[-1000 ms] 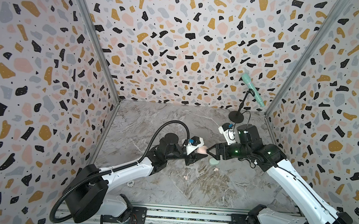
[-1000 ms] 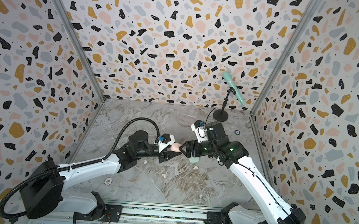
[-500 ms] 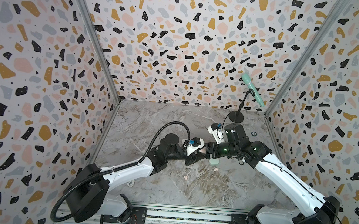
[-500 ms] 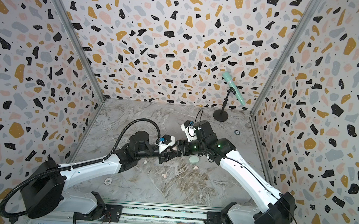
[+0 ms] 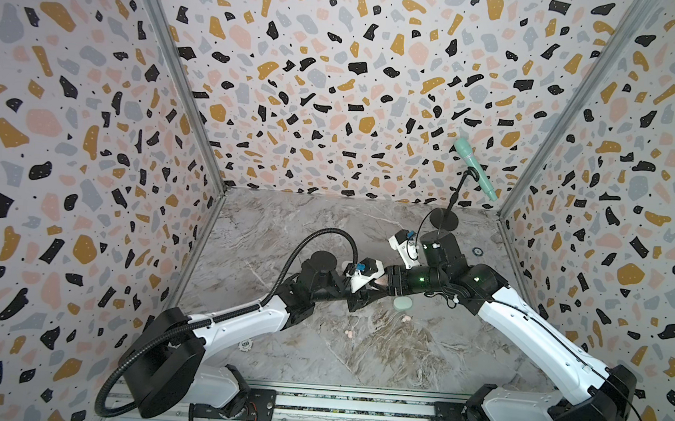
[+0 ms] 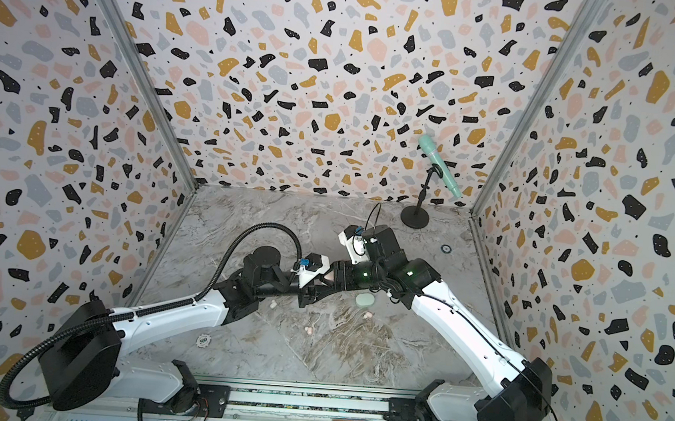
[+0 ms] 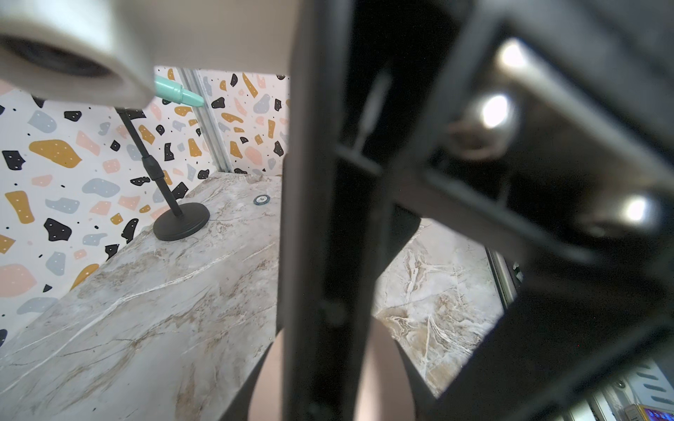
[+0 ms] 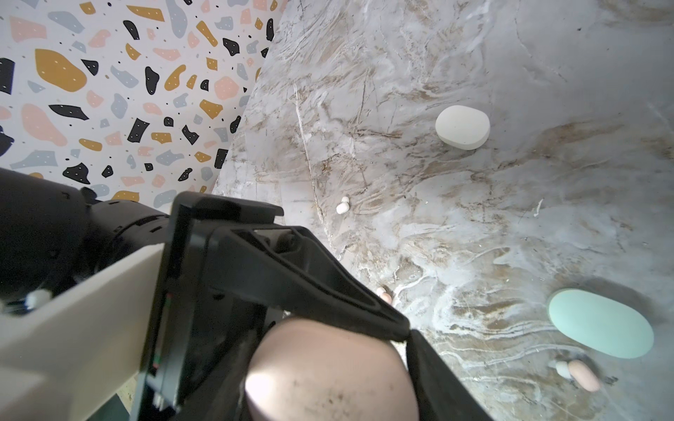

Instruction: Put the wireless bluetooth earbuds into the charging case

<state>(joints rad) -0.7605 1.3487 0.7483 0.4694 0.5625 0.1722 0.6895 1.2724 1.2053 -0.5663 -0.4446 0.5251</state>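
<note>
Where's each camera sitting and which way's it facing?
Top views: high in front, looking down toward the back wall; both arms, left gripper and right gripper meeting.
Left wrist: on the left arm, facing the microphone stand; blurred gripper parts close up.
Right wrist: on the right arm, facing down past gripper fingers at white case and mint case.
Shared: both wrist views show the pink case.

White arm links with black joints, a ribbed black cable hose and green lights.
</note>
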